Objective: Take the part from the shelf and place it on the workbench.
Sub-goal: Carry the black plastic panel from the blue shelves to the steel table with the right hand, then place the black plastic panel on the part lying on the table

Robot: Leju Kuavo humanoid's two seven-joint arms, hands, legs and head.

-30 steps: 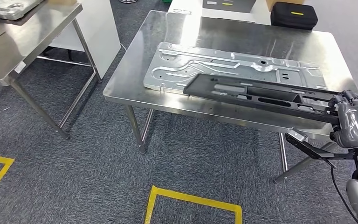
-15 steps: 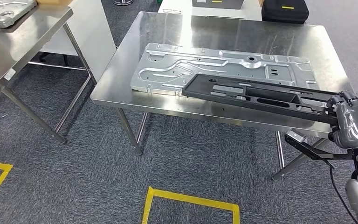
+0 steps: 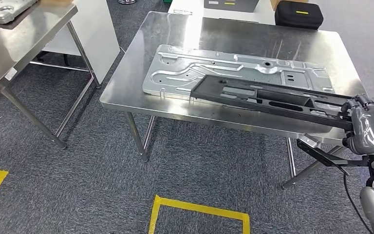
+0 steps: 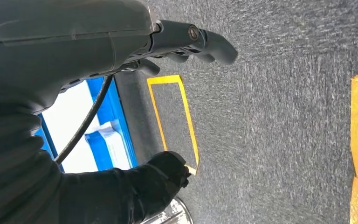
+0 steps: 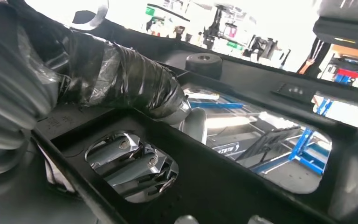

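Note:
My right hand [image 3: 367,129] grips the near end of a long black part [image 3: 268,100] with cut-outs. The part reaches leftward over the steel workbench [image 3: 253,41], and its far end hangs above a silver stamped plate [image 3: 195,68] lying there. Whether the part touches the bench I cannot tell. In the right wrist view the taped thumb [image 5: 130,84] presses on the black part [image 5: 242,186], and the fingers [image 5: 126,161] show through a cut-out from the other side. My left hand [image 4: 98,37] hangs over the carpet, fingers [image 4: 205,42] and thumb apart, holding nothing.
A second steel table [image 3: 24,34] stands to the left with a silver part [image 3: 5,7] on it. A black case [image 3: 299,14] sits beyond the workbench's far edge. A white cabinet [image 3: 95,29] stands between the tables. Yellow tape [image 3: 199,209] marks the carpet in front.
The whole picture has shifted a little, so the camera moved. The workbench sits slightly more to the left than a second ago. My right hand keeps its hold on the black part.

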